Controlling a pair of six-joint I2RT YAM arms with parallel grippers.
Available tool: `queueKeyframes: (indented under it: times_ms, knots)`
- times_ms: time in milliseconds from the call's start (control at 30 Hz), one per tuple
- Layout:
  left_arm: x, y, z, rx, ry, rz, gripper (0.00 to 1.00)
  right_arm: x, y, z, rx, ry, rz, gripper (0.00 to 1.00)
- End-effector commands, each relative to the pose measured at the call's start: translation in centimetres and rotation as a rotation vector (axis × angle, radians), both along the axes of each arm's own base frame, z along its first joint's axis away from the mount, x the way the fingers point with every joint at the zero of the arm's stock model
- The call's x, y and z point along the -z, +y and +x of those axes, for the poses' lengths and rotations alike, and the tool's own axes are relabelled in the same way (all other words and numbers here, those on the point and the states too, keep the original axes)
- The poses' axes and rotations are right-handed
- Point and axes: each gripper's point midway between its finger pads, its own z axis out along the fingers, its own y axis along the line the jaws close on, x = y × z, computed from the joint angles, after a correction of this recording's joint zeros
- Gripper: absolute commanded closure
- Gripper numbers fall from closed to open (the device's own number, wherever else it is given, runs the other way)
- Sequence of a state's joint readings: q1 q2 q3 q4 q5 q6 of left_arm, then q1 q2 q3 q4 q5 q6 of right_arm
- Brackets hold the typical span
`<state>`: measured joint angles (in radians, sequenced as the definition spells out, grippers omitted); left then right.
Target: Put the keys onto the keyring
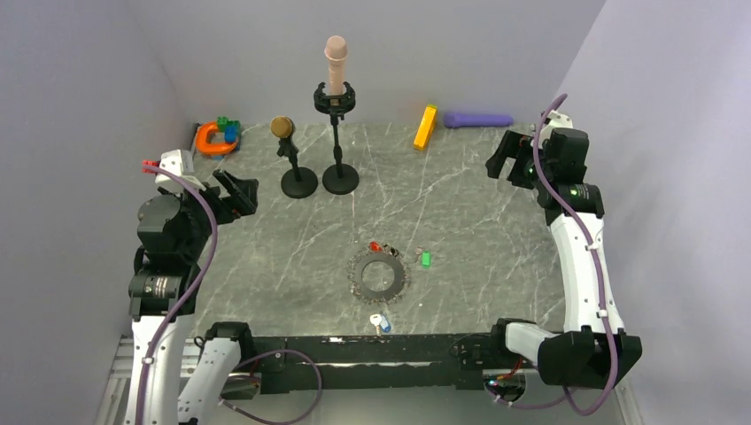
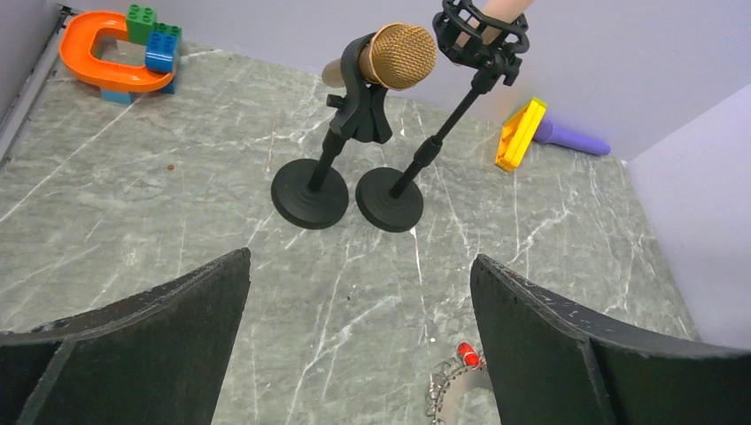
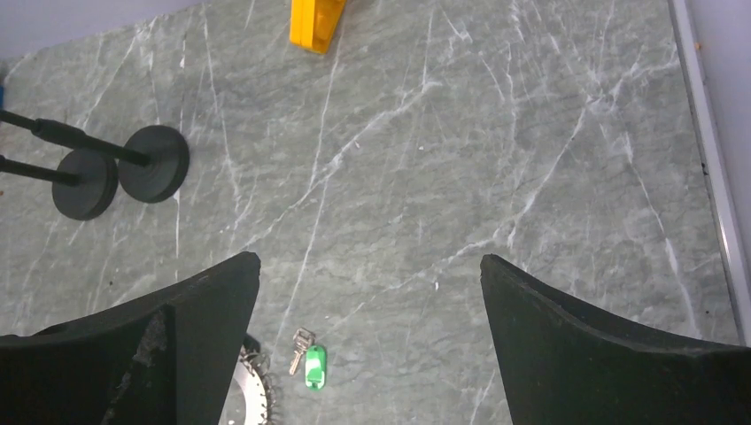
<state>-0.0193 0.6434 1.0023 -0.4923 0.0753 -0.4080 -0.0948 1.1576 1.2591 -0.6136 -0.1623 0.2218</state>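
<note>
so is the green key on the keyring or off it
Off. The green key lies on the table just right of the keyring, with bare marble between them.

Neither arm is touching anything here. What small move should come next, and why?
Probably lower the right arm toward the green key: its jaws stand open and empty, and that key lies loose just right of the keyring, not yet threaded on.

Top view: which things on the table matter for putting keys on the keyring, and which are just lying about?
For the job: keyring, red key, green key.

Lying about: gold microphone on its stand, taller stand, orange track with bricks, yellow block, purple rod, blue-and-white piece, possibly another key.
</note>
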Motion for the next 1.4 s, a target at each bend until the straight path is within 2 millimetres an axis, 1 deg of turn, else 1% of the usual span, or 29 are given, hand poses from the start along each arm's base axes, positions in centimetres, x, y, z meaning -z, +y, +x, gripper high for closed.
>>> queueKeyframes:
  times_ms: [0, 200, 267, 333, 400, 500, 567, 633, 733, 800, 900, 1000, 1067, 1133, 1200, 1267, 1367]
  knots:
    - [-1.5, -0.7, -0.5, 0.037, -0.062, -0.016, 0.02, -0.8, 0.5, -0.4, -0.013, -0.034, 0.02, 0.0]
    - [-1.2, -1.1, -0.5, 0.06, -0.074, -0.024, 0.02, -1.0, 2.0, -0.3, -0.15, -0.076, -0.006, 0.0]
    - [-1.1, -1.2, -0.4, 0.067, -0.076, -0.029, 0.02, -1.1, 3.2, -0.5, -0.251, -0.106, -0.025, 0.0]
    - [-0.9, -1.4, -0.3, 0.078, -0.076, -0.033, 0.02, -0.9, 5.3, -1.3, -0.431, -0.144, -0.048, 0.0]
    - [-0.8, -1.8, -0.2, 0.098, -0.075, -0.035, 0.02, -0.8, 8.2, -2.8, -0.658, -0.192, -0.05, 0.0]
    - [-0.2, -2.6, 0.0, 0.145, -0.067, -0.033, 0.02, -0.4, 12.1, -5.4, -0.924, -0.251, -0.041, 0.0]
    - [0.1, -3.0, -0.1, 0.176, -0.066, -0.029, 0.02, 0.6, 14.5, -6.7, -1.048, -0.256, -0.079, 0.0]
    - [0.3, -3.3, -0.3, 0.195, -0.079, -0.016, 0.02, 2.1, 16.7, -8.1, -1.177, -0.249, -0.136, 0.0]
    - [0.5, -3.5, -0.5, 0.216, -0.116, 0.005, 0.02, 4.4, 19.3, -9.9, -1.347, -0.24, -0.21, 0.0]
    - [0.4, -3.7, -0.7, 0.227, -0.15, 0.014, 0.02, 5.5, 20.5, -10.7, -1.449, -0.27, -0.255, 0.0]
    - [1.4, -4.0, -1.1, 0.252, -0.185, 0.031, 0.02, 6.9, 22.1, -12.2, -1.609, -0.353, -0.326, 0.0]
    - [2.6, -4.1, -1.5, 0.265, -0.223, 0.053, 0.02, 7.8, 23.6, -13.8, -1.764, -0.41, -0.311, 0.0]
    - [3.5, -4.1, -1.7, 0.269, -0.238, 0.069, 0.02, 8.8, 25.0, -14.0, -1.815, -0.375, -0.282, 0.0]
    - [4.4, -4.0, -1.9, 0.262, -0.24, 0.078, 0.02, 10.5, 26.6, -14.1, -1.861, -0.337, -0.309, 0.0]
    - [4.9, -3.6, -2.0, 0.237, -0.232, 0.079, 0.02, 12.3, 27.9, -13.7, -1.875, -0.307, -0.384, 0.0]
    - [5.3, -2.9, -2.0, 0.199, -0.211, 0.077, 0.02, 13.5, 29.3, -13.4, -1.894, -0.311, -0.418, 0.01]
    - [6.0, -1.7, -1.9, 0.124, -0.173, 0.067, 0.01, 15.1, 31.0, -12.1, -1.891, -0.292, -0.418, 0.08]
